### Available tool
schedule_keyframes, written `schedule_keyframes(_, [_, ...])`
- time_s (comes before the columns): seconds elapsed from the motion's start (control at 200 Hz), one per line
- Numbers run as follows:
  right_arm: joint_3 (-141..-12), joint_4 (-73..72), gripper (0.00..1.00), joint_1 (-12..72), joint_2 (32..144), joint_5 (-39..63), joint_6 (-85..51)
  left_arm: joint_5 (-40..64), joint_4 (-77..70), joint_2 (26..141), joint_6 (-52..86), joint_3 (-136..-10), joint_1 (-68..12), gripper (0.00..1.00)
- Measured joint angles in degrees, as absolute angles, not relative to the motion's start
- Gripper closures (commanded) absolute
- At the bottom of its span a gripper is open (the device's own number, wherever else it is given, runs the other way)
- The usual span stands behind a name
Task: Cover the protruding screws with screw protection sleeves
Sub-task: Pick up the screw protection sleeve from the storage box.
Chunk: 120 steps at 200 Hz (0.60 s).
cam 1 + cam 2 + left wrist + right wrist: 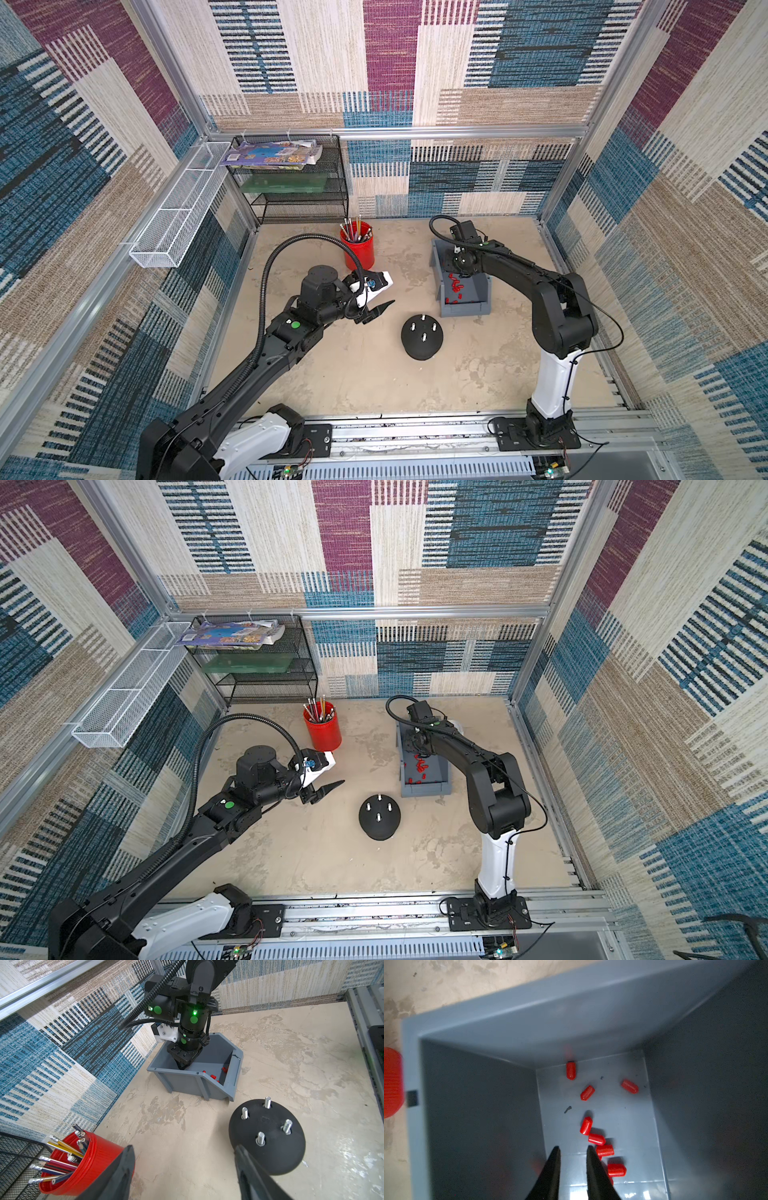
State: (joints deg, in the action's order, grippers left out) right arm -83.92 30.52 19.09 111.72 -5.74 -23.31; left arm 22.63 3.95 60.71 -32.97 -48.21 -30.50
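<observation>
Beige tabletop (pixel 332 374), both arms reaching out over it. I've got the left gripper (pixel 184 1147) hanging above the table between the red pencil cup (pixel 93 1159) and the black dome base (pixel 270 1157), jaws spread wide, nothing in them. The right gripper (pixel 573 1148) points down inside the grey bin (pixel 182 1084), tips still well above its floor. I see a narrow gap between the jaws and nothing in it.

The bin sits behind and to the right of the dome, apart from it. The dome stands near mid-table. The four protruding screws (pixel 260 1138) stand upright on the dome, all bare metal. The screw protection sleeves (pixel 586 1125) lie loose on their sides on the bin floor. Several are bunched below one right fingertip, three more scattered further along.
</observation>
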Motion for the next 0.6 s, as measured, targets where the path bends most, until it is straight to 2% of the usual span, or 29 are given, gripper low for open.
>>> schedule_keyframes(0.205, [-80.86, 29.50, 0.77, 18.48, 112.29, -6.72, -23.31, 22.61, 4.19, 61.17, -34.52, -47.97, -30.79, 0.25])
schedule_keyframes(0.265, [-80.38, 29.30, 0.82, 18.35, 112.75, -7.14, -23.27, 22.63, 4.25, 61.41, -34.65, -47.97, -30.85, 0.25])
schedule_keyframes(0.601, [-79.57, 26.44, 0.81, 18.57, 114.26, -7.18, -23.38, 22.63, 4.38, 61.89, -34.89, -47.77, -31.29, 0.25])
